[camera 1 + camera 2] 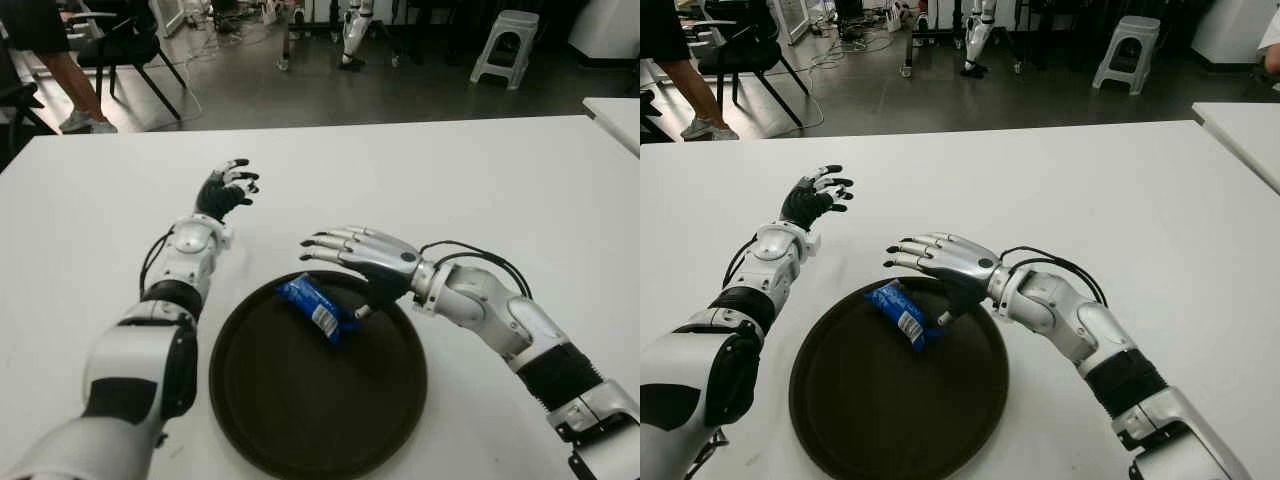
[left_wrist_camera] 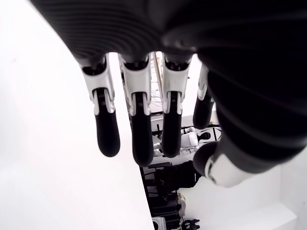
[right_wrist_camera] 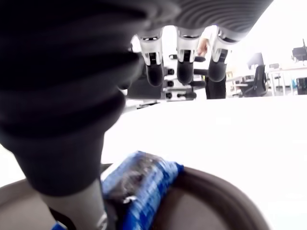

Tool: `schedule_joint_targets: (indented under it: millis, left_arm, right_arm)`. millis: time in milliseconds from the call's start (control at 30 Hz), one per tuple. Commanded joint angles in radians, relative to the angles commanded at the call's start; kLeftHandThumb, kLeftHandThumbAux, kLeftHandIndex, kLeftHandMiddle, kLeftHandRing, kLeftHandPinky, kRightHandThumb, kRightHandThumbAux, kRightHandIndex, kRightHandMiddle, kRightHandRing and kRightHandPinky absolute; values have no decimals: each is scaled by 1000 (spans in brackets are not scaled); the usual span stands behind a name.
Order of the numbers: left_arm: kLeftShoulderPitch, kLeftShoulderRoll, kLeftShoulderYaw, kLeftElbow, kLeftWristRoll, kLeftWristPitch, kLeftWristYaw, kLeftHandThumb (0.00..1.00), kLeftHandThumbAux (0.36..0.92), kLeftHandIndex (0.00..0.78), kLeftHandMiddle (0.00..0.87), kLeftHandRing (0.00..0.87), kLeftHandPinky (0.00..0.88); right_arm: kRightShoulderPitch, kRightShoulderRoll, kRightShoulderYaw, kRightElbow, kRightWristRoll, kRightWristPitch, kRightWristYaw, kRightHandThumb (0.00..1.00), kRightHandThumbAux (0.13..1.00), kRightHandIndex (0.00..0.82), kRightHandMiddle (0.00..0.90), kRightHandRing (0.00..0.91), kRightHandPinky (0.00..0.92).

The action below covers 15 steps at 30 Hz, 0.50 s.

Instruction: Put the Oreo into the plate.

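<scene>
The blue Oreo packet [image 1: 315, 308] lies inside the dark round plate [image 1: 320, 410], close to its far rim, tilted a little against it. My right hand [image 1: 335, 275] hovers just above the packet. Its fingers stretch out flat over the plate's far edge and the thumb points down beside the packet; nothing is gripped. In the right wrist view the packet [image 3: 141, 184] sits under the thumb, with the fingers [image 3: 184, 67] straight beyond it. My left hand [image 1: 230, 188] shows farther back on the left over the white table [image 1: 480, 190], its fingers [image 2: 136, 129] relaxed and holding nothing.
Beyond the table's far edge are a white stool [image 1: 507, 45], black chairs [image 1: 130, 50] and a person's legs [image 1: 70, 80]. A second white table [image 1: 620, 115] starts at the right edge.
</scene>
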Motion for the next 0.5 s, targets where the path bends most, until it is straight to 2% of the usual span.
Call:
schedule_joint_targets:
  millis: [200, 400, 467, 500]
  left_arm:
    - [0, 1, 0, 1, 1, 3, 1, 127, 685, 187, 310, 333, 372]
    - [-1, 1, 2, 2, -1, 6, -1, 110, 690, 183, 308, 336, 380]
    - [-1, 1, 2, 2, -1, 7, -2, 106, 693, 182, 309, 337, 383]
    - [-1, 1, 2, 2, -1, 7, -3, 104, 695, 182, 309, 338, 385]
  right_arm:
    - [-17, -5, 0, 21, 4, 2, -7, 0, 873, 24, 36, 7, 30]
    - [-37, -25, -16, 13, 6, 26, 9, 0, 872, 19, 27, 4, 28]
    - [-50, -31, -20, 24, 2, 33, 3, 0, 873, 19, 25, 4, 30]
    - [-72, -42, -28, 53, 8, 28, -2, 0, 874, 20, 24, 6, 33]
